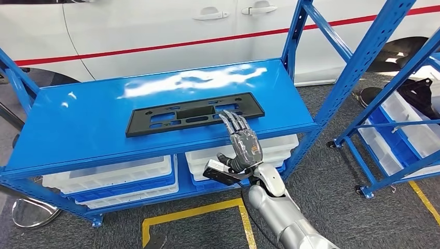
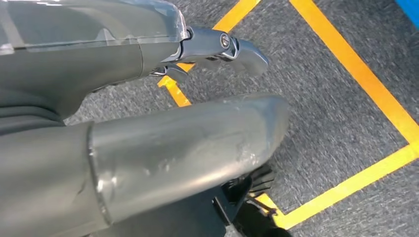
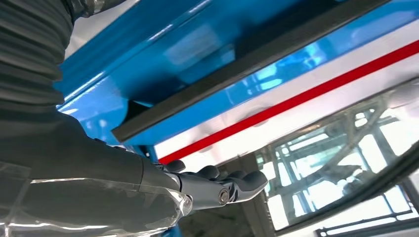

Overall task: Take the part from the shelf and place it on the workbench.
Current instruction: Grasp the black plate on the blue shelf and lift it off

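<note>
Blue steel, black part, white car with a red stripe.
The shelf [image 1: 78, 129] is glossy bright blue; the part [image 1: 194, 114] on it is matte black. White bins [image 1: 109, 176] sit on blue ones below. The right hand [image 1: 241, 142] is dark grey on a silver arm. The grey floor [image 1: 332, 192] carries yellow tape lines [image 1: 197, 212].

Item count: one black plastic part [image 1: 194, 114] on the top shelf [image 1: 93, 129]; four white bins [image 1: 109, 174] stacked in pairs beneath it; two blue shelving racks [image 1: 363, 57]; one white car [image 1: 155, 26]; one right hand [image 1: 243, 142].
</note>
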You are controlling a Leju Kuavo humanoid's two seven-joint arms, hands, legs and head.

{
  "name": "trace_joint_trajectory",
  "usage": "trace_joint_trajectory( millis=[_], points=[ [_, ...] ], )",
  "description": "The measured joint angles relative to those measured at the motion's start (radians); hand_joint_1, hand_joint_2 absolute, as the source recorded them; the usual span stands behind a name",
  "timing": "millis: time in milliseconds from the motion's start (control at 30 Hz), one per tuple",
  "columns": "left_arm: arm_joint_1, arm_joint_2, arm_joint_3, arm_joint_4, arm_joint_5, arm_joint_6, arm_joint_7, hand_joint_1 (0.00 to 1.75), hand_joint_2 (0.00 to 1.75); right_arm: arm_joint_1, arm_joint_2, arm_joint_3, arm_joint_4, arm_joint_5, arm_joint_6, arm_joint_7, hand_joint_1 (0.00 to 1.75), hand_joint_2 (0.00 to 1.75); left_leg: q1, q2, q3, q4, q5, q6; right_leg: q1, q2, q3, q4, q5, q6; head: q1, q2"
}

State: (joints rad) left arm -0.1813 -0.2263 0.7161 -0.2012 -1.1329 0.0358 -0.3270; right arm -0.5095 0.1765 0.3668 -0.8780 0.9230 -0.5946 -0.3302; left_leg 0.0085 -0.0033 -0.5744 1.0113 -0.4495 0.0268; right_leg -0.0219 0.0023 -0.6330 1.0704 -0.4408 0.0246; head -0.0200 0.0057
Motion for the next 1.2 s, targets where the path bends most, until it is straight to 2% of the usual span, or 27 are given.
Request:
trace_joint_trajectory(
  millis=[33, 167, 200, 267, 300, 333, 367, 400, 467, 500, 533, 633, 700, 767, 833, 867, 900, 933, 967, 1033, 1100, 1167, 1200],
  points=[
    [-0.001, 0.000, 0.000, 0.000, 0.000, 0.000, 0.001, 0.00, 0.00, 0.000, 0.004, 0.006, -0.002, 0.001, 0.004, 0.000, 0.00, 1.75, -0.002, 0.000, -0.002, 0.005, -0.003, -0.006, 0.002, 0.001, 0.011, -0.025, 0.002, -0.005, 0.000, 0.000],
    [-0.002, 0.000, -0.001, -0.001, 0.000, 0.000, 0.002, 0.00, 0.00, 0.001, 0.017, 0.026, -0.004, 0.011, 0.008, 0.000, 0.00, 1.75, 0.002, 0.000, -0.007, 0.019, -0.018, -0.027, 0.005, 0.002, 0.014, -0.035, 0.000, -0.035, 0.000, 0.000],
    [-0.003, 0.000, -0.001, -0.002, 0.000, 0.000, 0.002, 0.00, 0.00, 0.000, 0.021, 0.029, -0.004, 0.012, 0.010, 0.000, 0.00, 1.75, 0.003, 0.000, -0.019, 0.047, -0.038, -0.031, 0.003, 0.001, 0.016, -0.038, 0.001, -0.041, 0.000, 0.000],
    [-0.003, 0.000, -0.001, -0.002, 0.000, 0.000, 0.002, 0.00, 0.00, 0.000, 0.029, 0.033, -0.005, 0.012, 0.014, 0.000, 0.00, 1.75, 0.005, 0.001, -0.073, 0.166, -0.101, -0.038, 0.003, -0.001, 0.018, -0.039, 0.001, -0.050, -0.001, 0.000],
    [-0.002, 0.000, -0.001, -0.002, 0.000, 0.000, 0.002, 0.00, 0.00, 0.000, 0.031, 0.035, -0.005, 0.012, 0.016, 0.000, 0.00, 1.31, 0.005, 0.001, -0.106, 0.235, -0.129, -0.040, 0.005, -0.001, 0.018, -0.039, 0.000, -0.051, -0.001, 0.000],
    [-0.001, 0.000, -0.001, -0.002, 0.000, 0.000, 0.002, 0.00, 0.00, 0.001, 0.032, 0.037, -0.004, 0.013, 0.018, 0.000, 0.00, 0.87, 0.005, 0.001, -0.131, 0.284, -0.142, -0.041, 0.006, -0.001, 0.018, -0.039, -0.001, -0.052, -0.001, 0.000],
    [0.000, 0.000, -0.001, -0.002, 0.000, 0.000, 0.002, 0.00, 0.00, 0.001, 0.032, 0.039, -0.004, 0.013, 0.020, 0.000, 0.00, 0.44, 0.005, 0.001, -0.138, 0.295, -0.134, -0.040, 0.007, -0.001, 0.019, -0.038, -0.001, -0.053, -0.001, 0.000],
    [0.000, 0.000, -0.001, -0.002, 0.000, 0.000, 0.002, 0.00, 0.00, 0.002, 0.033, 0.042, -0.004, 0.014, 0.024, 0.000, 0.00, 0.00, 0.005, 0.001, -0.125, 0.264, -0.107, -0.038, 0.008, 0.000, 0.020, -0.038, -0.002, -0.052, -0.001, 0.000],
    [-0.002, 0.000, -0.002, -0.002, 0.000, 0.000, 0.002, 0.00, 0.00, 0.001, 0.035, 0.050, -0.004, 0.015, 0.032, -0.001, 0.00, 0.00, 0.004, 0.001, -0.060, 0.125, -0.036, -0.030, 0.009, 0.001, 0.024, -0.036, -0.005, -0.048, 0.000, 0.000],
    [-0.003, 0.000, -0.002, -0.002, 0.000, 0.000, 0.002, 0.00, 0.00, 0.000, 0.036, 0.055, -0.004, 0.015, 0.036, -0.003, 0.00, 0.00, 0.002, 0.000, -0.032, 0.064, -0.015, -0.026, 0.011, 0.002, 0.024, -0.035, -0.006, -0.045, 0.000, 0.000],
    [-0.004, 0.000, -0.003, -0.002, -0.001, 0.000, 0.002, 0.00, 0.00, -0.001, 0.036, 0.061, -0.004, 0.016, 0.038, -0.005, 0.00, 0.00, 0.000, 0.000, -0.015, 0.026, -0.005, -0.022, 0.012, 0.002, 0.023, -0.035, -0.006, -0.041, 0.000, 0.000],
    [-0.003, 0.000, -0.008, -0.002, -0.002, -0.001, 0.003, 0.00, 0.00, -0.002, 0.036, 0.081, -0.003, 0.028, 0.039, -0.014, 0.00, 0.00, -0.003, -0.002, -0.009, 0.008, -0.002, -0.009, 0.011, 0.002, 0.022, -0.038, -0.004, -0.025, 0.000, 0.000],
    [-0.003, 0.000, -0.010, -0.002, -0.002, -0.001, 0.004, 0.00, 0.00, -0.004, 0.036, 0.095, -0.003, 0.035, 0.035, -0.017, 0.00, 0.87, 0.001, -0.001, -0.005, -0.002, 0.005, 0.003, 0.011, 0.002, 0.013, -0.016, -0.023, -0.014, 0.000, 0.000],
    [-0.006, 0.000, -0.012, -0.002, -0.001, -0.002, 0.004, 0.00, 0.00, -0.006, 0.035, 0.107, -0.003, 0.037, 0.031, -0.018, 0.00, 1.75, 0.002, -0.001, -0.002, -0.008, 0.008, 0.011, 0.009, 0.001, -0.026, 0.071, -0.074, -0.008, 0.000, 0.000],
    [-0.005, 0.000, -0.014, -0.002, 0.000, -0.004, 0.001, 0.00, 0.00, -0.004, 0.032, 0.119, -0.002, 0.036, 0.025, -0.016, 0.00, 1.75, 0.001, -0.003, -0.004, -0.007, 0.007, 0.015, 0.009, 0.001, -0.084, 0.188, -0.123, -0.004, 0.000, 0.000],
    [-0.004, 0.001, -0.014, -0.002, 0.001, -0.005, -0.001, 0.00, 0.00, -0.002, 0.029, 0.124, -0.002, 0.035, 0.023, -0.015, 0.00, 1.75, 0.001, -0.007, -0.004, -0.006, 0.007, 0.015, 0.008, 0.001, -0.100, 0.220, -0.128, -0.004, 0.000, 0.000],
    [-0.003, 0.001, -0.014, -0.002, 0.001, -0.007, -0.004, 0.00, 0.00, -0.001, 0.027, 0.129, -0.002, 0.034, 0.021, -0.014, 0.00, 1.75, 0.001, -0.012, -0.004, -0.005, 0.007, 0.015, 0.008, 0.001, -0.102, 0.223, -0.117, -0.004, 0.000, 0.000],
    [-0.003, 0.001, -0.014, -0.002, 0.002, -0.008, -0.005, 0.00, 0.00, 0.000, 0.026, 0.132, -0.003, 0.033, 0.020, -0.014, 0.00, 1.75, 0.001, -0.019, -0.004, -0.003, 0.006, 0.014, 0.008, 0.003, -0.085, 0.186, -0.089, -0.006, 0.000, 0.000],
    [-0.003, 0.001, -0.014, -0.002, 0.002, -0.008, -0.006, 0.00, 0.00, 0.000, 0.025, 0.133, -0.003, 0.032, 0.020, -0.014, 0.00, 1.75, 0.001, -0.027, -0.004, -0.001, 0.005, 0.012, 0.008, 0.011, -0.055, 0.126, -0.053, -0.008, 0.000, 0.000],
    [-0.004, 0.000, -0.015, -0.002, 0.003, -0.008, -0.007, 0.00, 0.00, -0.001, 0.024, 0.136, -0.003, 0.030, 0.019, -0.013, 0.00, 1.75, 0.000, -0.043, -0.007, 0.006, 0.001, 0.006, 0.007, 0.047, 0.003, 0.010, -0.010, -0.016, 0.000, 0.000],
    [-0.005, 0.000, -0.015, -0.002, 0.003, -0.009, -0.008, 0.00, 0.00, -0.001, 0.023, 0.139, -0.004, 0.027, 0.017, -0.013, 0.00, 1.75, 0.000, -0.057, -0.014, 0.009, 0.001, -0.005, 0.008, 0.066, 0.021, -0.032, -0.009, -0.022, 0.000, 0.000],
    [-0.004, 0.001, -0.015, -0.002, 0.003, -0.009, -0.009, 0.00, 0.00, -0.001, 0.021, 0.142, -0.008, 0.023, 0.013, -0.012, 0.00, 1.75, 0.003, -0.068, -0.018, 0.007, 0.002, -0.017, 0.008, 0.051, 0.024, -0.038, -0.007, -0.029, 0.000, 0.000],
    [-0.002, 0.001, -0.015, -0.002, 0.003, -0.009, -0.009, 0.00, 0.00, -0.001, 0.021, 0.143, -0.011, 0.019, 0.011, -0.011, 0.00, 1.75, 0.004, -0.062, -0.021, 0.012, -0.004, -0.023, 0.006, 0.043, 0.027, -0.042, -0.006, -0.035, 0.000, 0.000]
  ],
)
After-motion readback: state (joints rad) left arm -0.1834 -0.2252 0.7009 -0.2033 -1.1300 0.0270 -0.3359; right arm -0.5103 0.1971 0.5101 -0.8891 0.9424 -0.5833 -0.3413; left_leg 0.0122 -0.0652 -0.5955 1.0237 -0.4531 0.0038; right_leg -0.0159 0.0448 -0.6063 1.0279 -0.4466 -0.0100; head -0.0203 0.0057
